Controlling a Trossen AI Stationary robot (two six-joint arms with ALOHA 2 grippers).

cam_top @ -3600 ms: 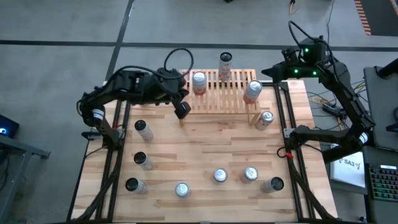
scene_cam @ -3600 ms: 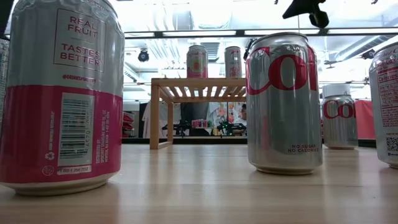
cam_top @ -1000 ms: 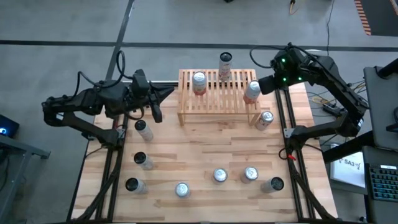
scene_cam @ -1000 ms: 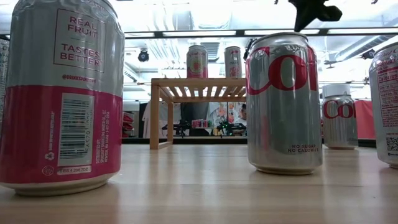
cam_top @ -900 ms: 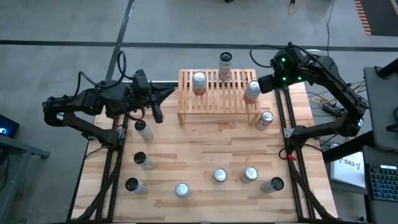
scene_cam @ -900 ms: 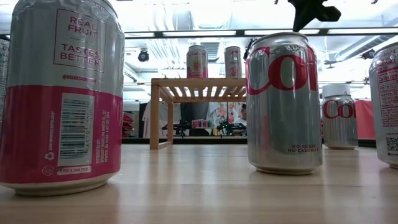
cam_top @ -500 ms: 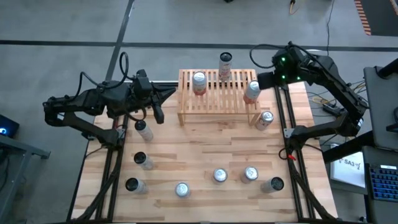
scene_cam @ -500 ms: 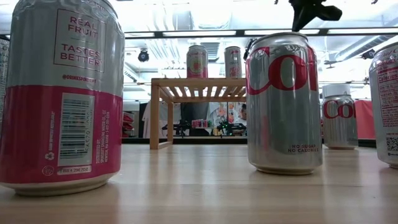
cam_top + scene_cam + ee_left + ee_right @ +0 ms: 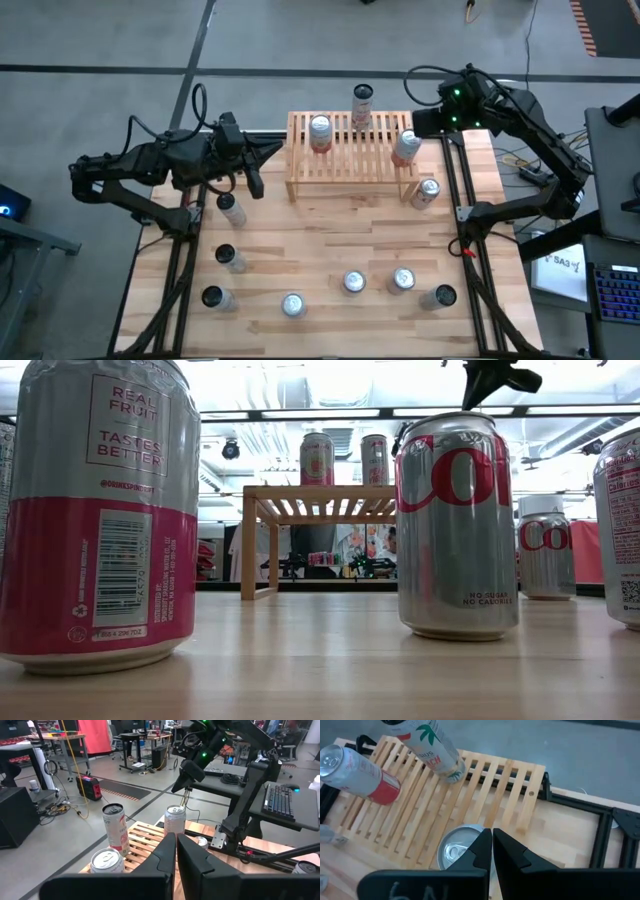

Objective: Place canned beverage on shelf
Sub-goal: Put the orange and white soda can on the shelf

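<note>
The low wooden shelf (image 9: pixel 350 150) stands at the table's far middle, and three cans rest upright on its slats: one at the left (image 9: pixel 320 132), one at the far edge (image 9: pixel 362 103), one at the right end (image 9: pixel 406 147). My right gripper (image 9: pixel 425 122) hangs shut above the shelf's right end; in its wrist view the shut fingers (image 9: pixel 492 842) stand over that can's top (image 9: pixel 459 851), clear of it. My left gripper (image 9: pixel 268 152) is shut and raised just left of the shelf, pointing at it (image 9: pixel 176 845).
Several more cans stand on the tabletop: three along the left side (image 9: pixel 230 208), several along the near edge (image 9: pixel 353 283), and one by the shelf's right leg (image 9: pixel 426 192). In the low view two near cans (image 9: pixel 95 510) (image 9: pixel 457 525) loom in front of the shelf (image 9: pixel 320 495).
My right gripper has tipped and rolled a little above the shelf's right end, its tip sinking slightly. It stays shut. The cans and the shelf have not moved.
</note>
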